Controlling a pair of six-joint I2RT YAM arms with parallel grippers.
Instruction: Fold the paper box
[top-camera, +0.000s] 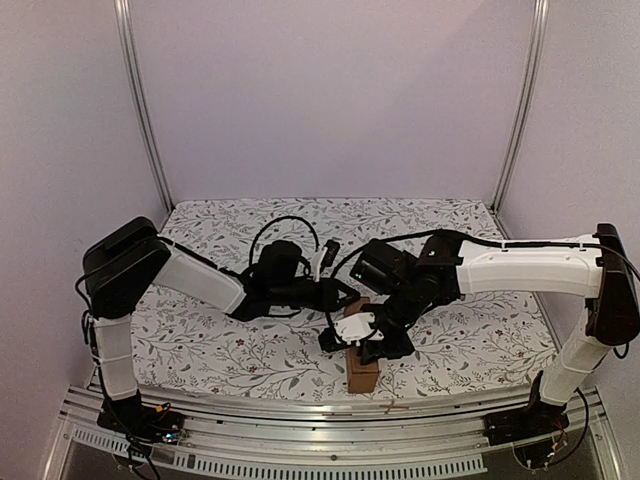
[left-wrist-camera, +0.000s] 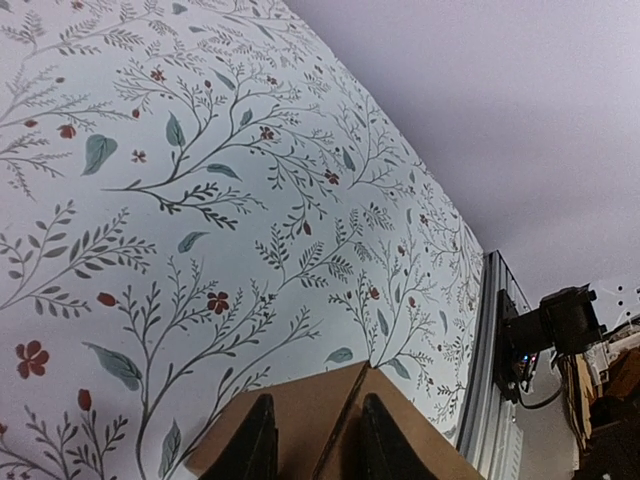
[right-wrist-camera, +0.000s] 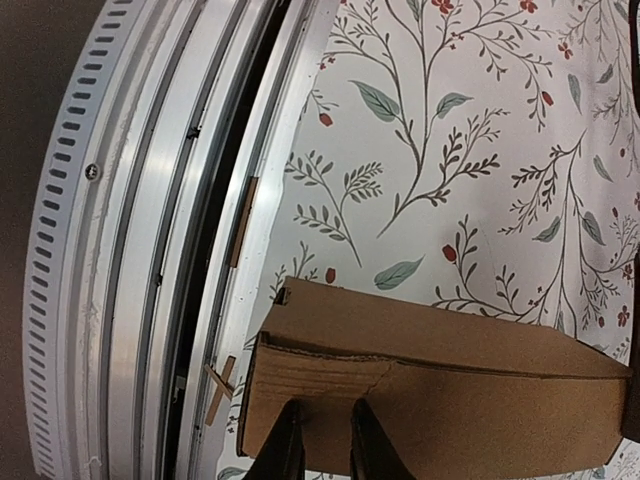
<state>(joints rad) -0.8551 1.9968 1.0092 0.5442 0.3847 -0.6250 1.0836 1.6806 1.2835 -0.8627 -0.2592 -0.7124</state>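
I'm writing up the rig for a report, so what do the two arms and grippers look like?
Both the left arm and right arm have white tubular links joined by black blocky joints. Black cables loop near the wrists. The left gripper and right gripper each end in two slim, dark, tapered fingers. No markings are legible.

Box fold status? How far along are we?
Done: the brown cardboard carton is already formed into a rectangular body. In hand: the right gripper has its jaws part open over the carton's long top flap, whose seam isn't flush; the left gripper straddles a folded edge, grip unclear. Remaining: closing that flap, probably; the far end isn't visible.
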